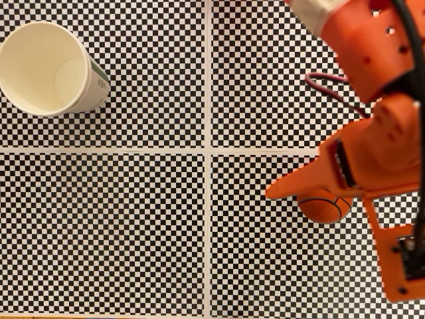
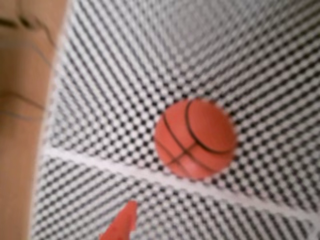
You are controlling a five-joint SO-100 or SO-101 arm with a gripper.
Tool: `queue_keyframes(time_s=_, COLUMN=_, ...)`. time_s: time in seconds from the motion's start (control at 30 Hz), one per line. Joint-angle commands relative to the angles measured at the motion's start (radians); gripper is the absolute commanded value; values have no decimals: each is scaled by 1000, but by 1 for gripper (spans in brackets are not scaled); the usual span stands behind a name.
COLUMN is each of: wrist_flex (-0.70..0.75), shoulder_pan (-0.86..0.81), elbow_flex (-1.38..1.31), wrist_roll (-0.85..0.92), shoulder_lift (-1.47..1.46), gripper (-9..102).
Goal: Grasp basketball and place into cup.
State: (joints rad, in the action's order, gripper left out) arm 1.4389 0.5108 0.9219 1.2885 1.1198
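Observation:
The basketball (image 1: 324,207) is a small orange ball with black seams, lying on the checkered mat at the right of the fixed view. My orange gripper (image 1: 275,193) hangs just over it, and one pointed finger crosses above the ball's top and covers part of it. In the wrist view the basketball (image 2: 195,138) lies free on the mat, with one red fingertip (image 2: 124,224) at the bottom edge and brown tabletop along the left edge. Mat shows between ball and fingertip, so the gripper is open and holds nothing. The white cup (image 1: 50,66) stands at the far top left, mouth up.
A black-and-white checkered mat (image 1: 133,232) covers the table, split by white lines into four panels. The orange arm (image 1: 372,60) and its cable fill the right side. A wide stretch of mat lies between ball and cup.

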Motion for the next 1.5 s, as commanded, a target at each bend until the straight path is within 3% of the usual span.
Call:
queue_keyframes(time_s=0.0, wrist_flex=15, shoulder_pan=2, elbow_flex=-121, wrist_roll=-15, shoulder_lift=-25, gripper=65)
queue_keyframes(time_s=0.57, wrist_flex=15, shoulder_pan=-20, elbow_flex=-307, wrist_roll=-40, shoulder_lift=-172, gripper=67)
queue_keyframes(time_s=1.47, wrist_flex=21, shoulder_pan=-43, elbow_flex=-374, wrist_roll=-29, shoulder_lift=-324, gripper=69)
